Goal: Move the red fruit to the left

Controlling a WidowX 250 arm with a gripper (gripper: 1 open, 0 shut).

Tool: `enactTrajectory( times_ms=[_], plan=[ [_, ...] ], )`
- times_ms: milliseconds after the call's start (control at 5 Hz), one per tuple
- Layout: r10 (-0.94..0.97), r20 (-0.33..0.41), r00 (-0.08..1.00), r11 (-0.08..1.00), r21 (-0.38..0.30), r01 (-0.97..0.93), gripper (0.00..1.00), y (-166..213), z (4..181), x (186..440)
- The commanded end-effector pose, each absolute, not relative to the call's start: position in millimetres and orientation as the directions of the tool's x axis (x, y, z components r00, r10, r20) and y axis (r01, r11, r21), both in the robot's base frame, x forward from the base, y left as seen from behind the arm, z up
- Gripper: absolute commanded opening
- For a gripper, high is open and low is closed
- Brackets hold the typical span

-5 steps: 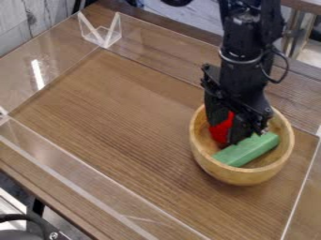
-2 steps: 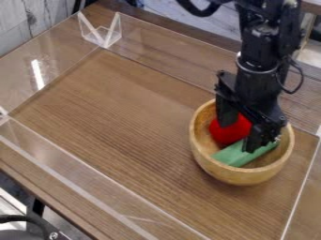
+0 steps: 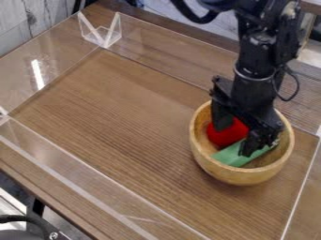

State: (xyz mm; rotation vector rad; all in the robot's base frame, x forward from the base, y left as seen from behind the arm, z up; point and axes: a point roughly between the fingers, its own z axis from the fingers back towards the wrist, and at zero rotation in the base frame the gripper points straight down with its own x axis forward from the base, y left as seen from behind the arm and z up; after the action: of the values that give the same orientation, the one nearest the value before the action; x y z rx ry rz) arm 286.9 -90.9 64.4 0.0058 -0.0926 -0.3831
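no readable text anywhere

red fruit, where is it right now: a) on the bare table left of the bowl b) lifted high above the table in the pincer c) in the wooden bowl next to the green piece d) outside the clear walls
c: the red fruit sits inside the wooden bowl beside the green piece, with the open pincer lowered around it.

A wooden table [image 3: 113, 122] carries a wooden bowl [image 3: 201, 155], ringed by clear walls [image 3: 38, 70].
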Motion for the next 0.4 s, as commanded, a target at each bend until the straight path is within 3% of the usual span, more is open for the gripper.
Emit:
enactTrajectory(
  times_ms=[0,200],
  plan=[
    [-0.310,0.150,0.939,0.951,0.039,0.308,1.00,-91,87.1,301],
    [-0.236,0.150,0.960,0.972,0.032,0.234,1.00,-76,69.9,295]
  ],
)
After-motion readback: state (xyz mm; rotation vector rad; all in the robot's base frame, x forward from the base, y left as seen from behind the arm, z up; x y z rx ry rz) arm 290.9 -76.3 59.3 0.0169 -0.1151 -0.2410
